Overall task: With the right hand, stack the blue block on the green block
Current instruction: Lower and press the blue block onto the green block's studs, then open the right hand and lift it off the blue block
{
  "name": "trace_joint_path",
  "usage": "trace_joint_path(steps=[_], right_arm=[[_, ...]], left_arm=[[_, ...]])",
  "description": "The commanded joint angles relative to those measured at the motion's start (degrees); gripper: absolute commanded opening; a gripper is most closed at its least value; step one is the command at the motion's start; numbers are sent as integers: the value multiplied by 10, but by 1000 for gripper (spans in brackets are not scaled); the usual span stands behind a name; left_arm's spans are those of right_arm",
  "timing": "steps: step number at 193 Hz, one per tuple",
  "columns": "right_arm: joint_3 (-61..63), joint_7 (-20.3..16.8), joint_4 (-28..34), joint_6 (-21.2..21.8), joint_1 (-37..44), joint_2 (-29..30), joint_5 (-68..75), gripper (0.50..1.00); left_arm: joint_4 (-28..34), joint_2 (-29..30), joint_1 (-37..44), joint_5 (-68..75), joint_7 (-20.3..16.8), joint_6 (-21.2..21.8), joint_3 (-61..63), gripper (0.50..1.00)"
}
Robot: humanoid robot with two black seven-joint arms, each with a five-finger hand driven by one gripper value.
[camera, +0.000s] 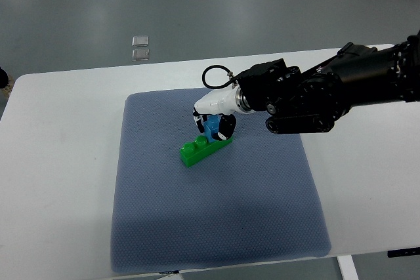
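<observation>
One blue block [211, 126] is gripped by the curled fingers of the right robot hand [215, 121], pressed at the 1 o'clock end of the green block [204, 148] on the mat [216, 214]; if studs are misaligned, the green block may be tipped or pushed aside

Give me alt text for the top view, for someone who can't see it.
The robot's right hand, reaching in from the right, holds a blue block at the far end of a long green block. The green block lies on a blue-grey mat covering a white table. The left arm is out of view.
</observation>
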Motion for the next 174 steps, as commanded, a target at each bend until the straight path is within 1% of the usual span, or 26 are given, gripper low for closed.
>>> trace_joint_path(steps=[1, 107, 113, 115, 116, 117, 118, 119, 121, 122, 123, 124, 129, 130, 133, 134, 135, 136, 139, 140, 142, 143, 148, 149, 153, 174], right_arm=[[1, 0, 0, 0, -2, 0, 0, 629], [1, 1, 0, -3, -2, 0, 0, 633], [2, 0, 0, -2, -2, 0, 0, 652], [2, -1, 0, 0, -2, 0, 0, 678], [2, -1, 0, 0, -2, 0, 0, 678], [2, -1, 0, 1, -2, 0, 1, 696], [2, -1, 0, 1, -2, 0, 1, 697], [2, -1, 0, 3, -2, 0, 1, 717], [2, -1, 0, 3, -2, 0, 1, 717], [2, -1, 0, 3, -2, 0, 1, 735], [2, -1, 0, 3, -2, 0, 1, 735], [2, -1, 0, 3, -2, 0, 1, 754], [2, -1, 0, 4, -2, 0, 3, 776], [2, -1, 0, 4, -2, 0, 3, 791], [2, -1, 0, 4, -2, 0, 3, 801], [2, -1, 0, 5, -2, 0, 5, 813], [2, -1, 0, 5, -2, 0, 5, 813], [2, -1, 1, 5, -1, 0, 6, 827], [3, -1, 0, 6, -1, 0, 7, 838], [3, -1, 1, 7, -1, 0, 8, 854], [3, -1, 1, 7, -1, 0, 8, 854], [3, -1, 1, 7, 0, 0, 9, 868], [3, -1, 1, 9, 1, 0, 11, 893], [3, -1, 1, 9, 1, 0, 11, 905], [3, -1, 0, 10, 2, 0, 11, 913], [13, -1, 1, 14, 5, 0, 12, 915]], left_arm=[[0, 0, 0, 0, 0, 0, 0, 1000], [0, 0, 0, 0, 0, 0, 0, 1000], [0, 0, 0, 0, 0, 0, 0, 1000], [0, 0, 0, 0, 0, 0, 0, 1000], [0, 0, 0, 0, 0, 0, 0, 1000], [0, 0, 0, 0, 0, 0, 0, 1000], [0, 0, 0, 0, 0, 0, 0, 1000], [0, 0, 0, 0, 0, 0, 0, 1000], [0, 0, 0, 0, 0, 0, 0, 1000], [0, 0, 0, 0, 0, 0, 0, 1000], [0, 0, 0, 0, 0, 0, 0, 1000], [0, 0, 0, 0, 0, 0, 0, 1000], [0, 0, 0, 0, 0, 0, 0, 1000], [0, 0, 0, 0, 0, 0, 0, 1000], [0, 0, 0, 0, 0, 0, 0, 1000], [0, 0, 0, 0, 0, 0, 0, 1000], [0, 0, 0, 0, 0, 0, 0, 1000], [0, 0, 0, 0, 0, 0, 0, 1000], [0, 0, 0, 0, 0, 0, 0, 1000], [0, 0, 0, 0, 0, 0, 0, 1000], [0, 0, 0, 0, 0, 0, 0, 1000], [0, 0, 0, 0, 0, 0, 0, 1000], [0, 0, 0, 0, 0, 0, 0, 1000], [0, 0, 0, 0, 0, 0, 0, 1000], [0, 0, 0, 0, 0, 0, 0, 1000], [0, 0, 0, 0, 0, 0, 0, 1000]])
